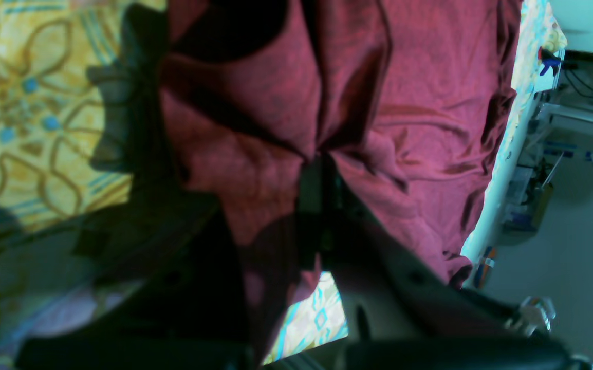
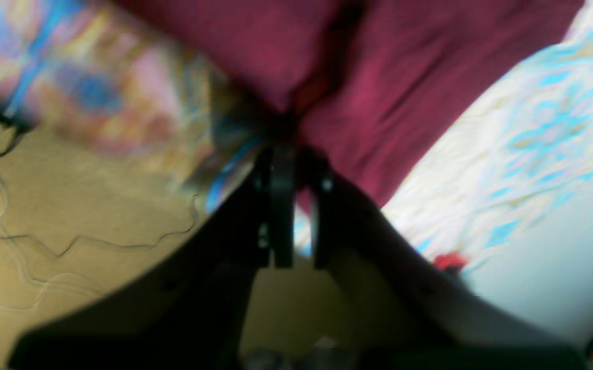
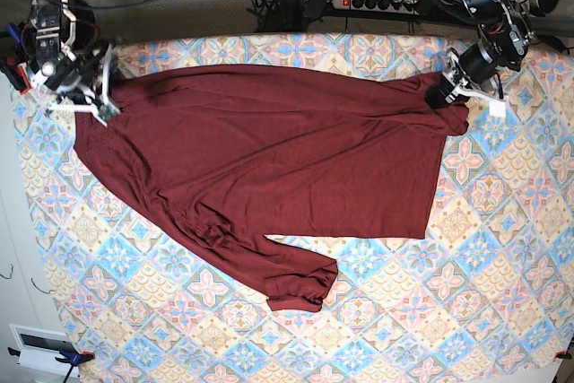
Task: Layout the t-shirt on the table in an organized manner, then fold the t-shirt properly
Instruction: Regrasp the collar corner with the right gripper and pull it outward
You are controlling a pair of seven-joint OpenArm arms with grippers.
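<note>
Left wrist view first: my left gripper (image 1: 319, 169) has its two black fingers pressed together on a pinch of the plain dark maroon knit t-shirt (image 1: 378, 103), and folds of cloth radiate out from that pinch. On the right wrist view, my right gripper (image 2: 294, 154) shows two dark fingers with only a narrow slit between them. Their tips meet the edge of the t-shirt (image 2: 378, 103), but the picture is blurred and I cannot tell whether cloth is actually caught between them.

From the base view I count two grippers, one t-shirt and one table. The left gripper (image 3: 451, 87) sits at the far right corner of the garment, where the fabric is bunched up around it. The right gripper (image 3: 90, 96) sits at the far left corner of the garment, at the cloth's edge.

Between the two grippers the t-shirt (image 3: 287, 159) lies spread across the far half of the large rectangular table covered in a blue, pink and cream diamond tile cloth (image 3: 430, 311). Its far edge runs nearly straight from one gripper to the other. One long sleeve trails toward the near side and ends in a crumpled cuff near the table's middle.
</note>
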